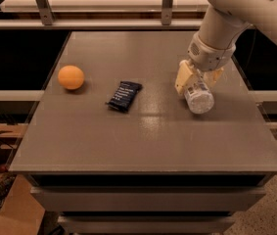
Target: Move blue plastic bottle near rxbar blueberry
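Gripping the bottle (200,100) is where we find the gripper (196,86) right now, its two pale fingers (182,77) closed on either side of the clear ribbed body, out on the right half of the table (143,146). The bottle sits tilted in that grasp, its round end facing the camera and its upper part hidden between the fingers. Whether it touches the tabletop, I cannot tell. The white arm (226,23) comes down to it from the upper right corner.

Look at the margins: the bottle is near the table's right edge but inside it, with a strip of grey surface showing on that side. To the left, a bare stretch of tabletop lies between the bottle and the bar (124,96), so the two are well apart. The dark blue bar lies flat near the middle of the table, angled, one short end pointing toward the far right. Further left, the orange ball (71,77) rests near the left edge, apart from the bar. The whole front band of the table, from the bar down to the near edge, shows only grey surface.
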